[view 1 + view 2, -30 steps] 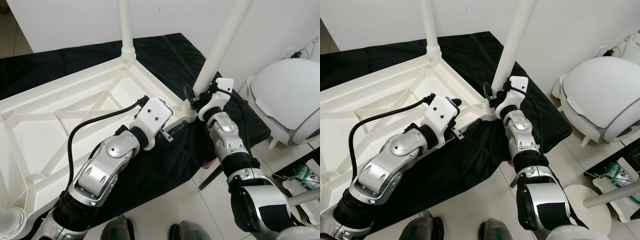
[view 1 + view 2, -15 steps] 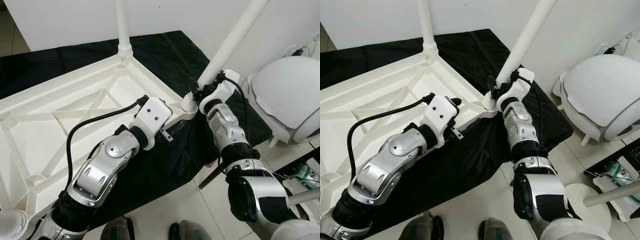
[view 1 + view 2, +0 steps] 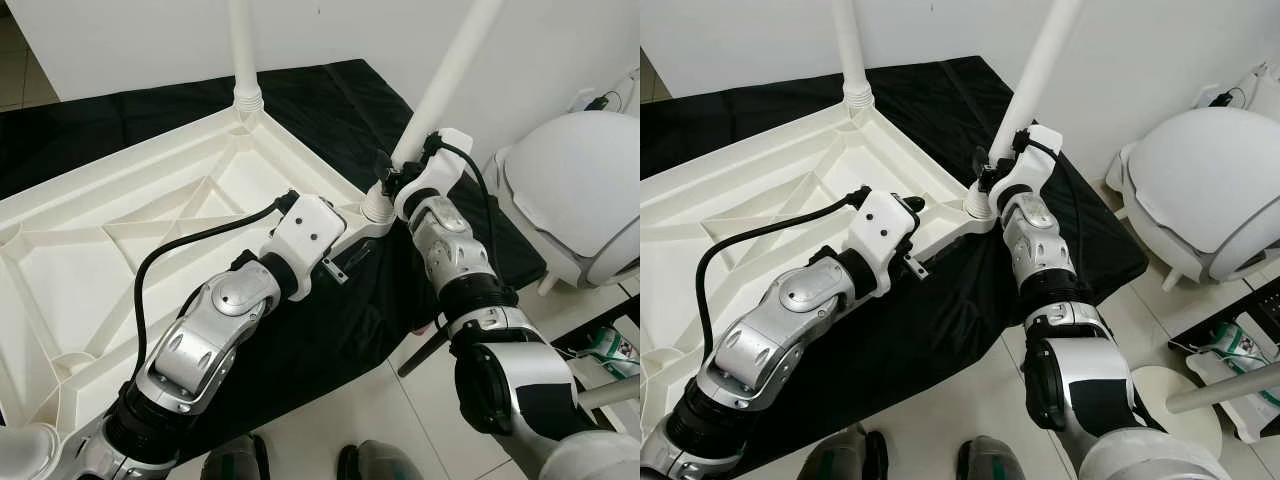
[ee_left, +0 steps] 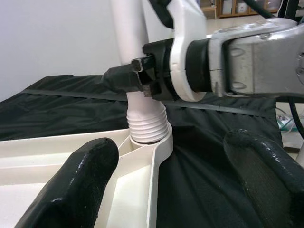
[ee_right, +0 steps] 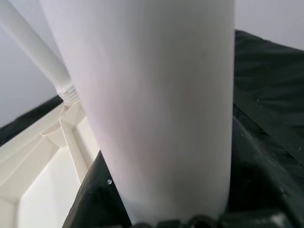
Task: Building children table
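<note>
A white plastic table top (image 3: 120,240) lies upside down on a black cloth (image 3: 340,100). One white leg (image 3: 243,50) stands upright in the far corner. A second leg (image 3: 445,80) rises at a slant from the near right corner socket (image 3: 372,207), its ribbed base (image 4: 146,124) seated in the socket. My right gripper (image 3: 392,180) is shut on this leg just above the base, and the leg (image 5: 152,95) sits close in the right wrist view. My left gripper (image 4: 173,185) is open, hovering low beside the table's rim and pointing at that socket.
A white domed appliance (image 3: 585,190) stands on the tile floor to the right, with a white pole (image 3: 610,395) and small items near it. A white wall runs behind the cloth. My feet (image 3: 240,460) are at the cloth's near edge.
Half a second ago the held leg leaned further to the right; it now stands steeper again, and my right wrist has turned with it. The left arm has stayed put.
</note>
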Motion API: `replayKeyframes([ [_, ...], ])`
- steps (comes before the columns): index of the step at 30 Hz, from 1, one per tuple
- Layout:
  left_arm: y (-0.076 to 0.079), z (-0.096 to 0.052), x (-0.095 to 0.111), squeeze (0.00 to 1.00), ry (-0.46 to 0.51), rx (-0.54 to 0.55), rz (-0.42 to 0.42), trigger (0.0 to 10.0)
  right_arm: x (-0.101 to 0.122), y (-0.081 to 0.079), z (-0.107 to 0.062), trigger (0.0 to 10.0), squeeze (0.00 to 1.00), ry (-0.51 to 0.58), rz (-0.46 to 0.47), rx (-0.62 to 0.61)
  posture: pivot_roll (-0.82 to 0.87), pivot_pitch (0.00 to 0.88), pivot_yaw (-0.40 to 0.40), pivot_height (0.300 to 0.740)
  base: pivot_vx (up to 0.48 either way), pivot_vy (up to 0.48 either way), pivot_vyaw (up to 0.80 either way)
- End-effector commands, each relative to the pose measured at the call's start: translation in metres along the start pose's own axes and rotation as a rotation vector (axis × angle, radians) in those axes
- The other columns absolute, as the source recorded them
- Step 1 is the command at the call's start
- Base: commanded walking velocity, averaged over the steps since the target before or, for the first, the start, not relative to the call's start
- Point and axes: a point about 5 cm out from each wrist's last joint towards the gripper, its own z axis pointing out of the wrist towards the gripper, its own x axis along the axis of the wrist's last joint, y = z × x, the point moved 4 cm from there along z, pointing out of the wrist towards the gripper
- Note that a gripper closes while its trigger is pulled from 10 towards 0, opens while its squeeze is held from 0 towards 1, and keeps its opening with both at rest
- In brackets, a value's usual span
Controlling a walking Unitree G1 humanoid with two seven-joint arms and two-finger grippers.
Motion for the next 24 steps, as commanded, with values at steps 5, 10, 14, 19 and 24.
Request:
replayKeyframes([
  [5,0.007,-0.001,0.001,0.0,0.0,-0.063,-0.003,10.0,-0.009,0.004,0.003,10.0,0.0,-0.083,-0.031,-0.022,0.01,0.048,-0.021,0.74,0.0,0.0,0.0],
  [10,0.007,-0.001,0.001,0.0,0.0,-0.061,-0.004,10.0,-0.005,-0.001,0.006,10.0,0.0,-0.085,-0.009,-0.012,0.01,0.044,-0.023,0.74,0.0,0.0,0.0],
  [14,0.007,-0.001,0.002,0.0,0.003,-0.06,-0.004,10.0,-0.002,-0.005,0.007,10.0,0.0,-0.063,-0.103,-0.007,0.01,0.045,-0.025,0.74,0.0,0.0,0.0],
  [19,0.007,-0.001,0.002,0.0,0.004,-0.055,-0.005,10.0,-0.003,-0.014,0.005,10.0,0.0,-0.031,-0.217,0.031,0.02,0.04,-0.028,0.74,0.0,0.0,0.0],
  [24,0.007,-0.001,0.002,0.0,0.007,-0.056,-0.011,10.0,-0.01,-0.02,-0.001,10.0,0.0,0.0,-0.299,0.065,0.02,0.036,-0.027,0.74,0.0,0.0,0.0],
])
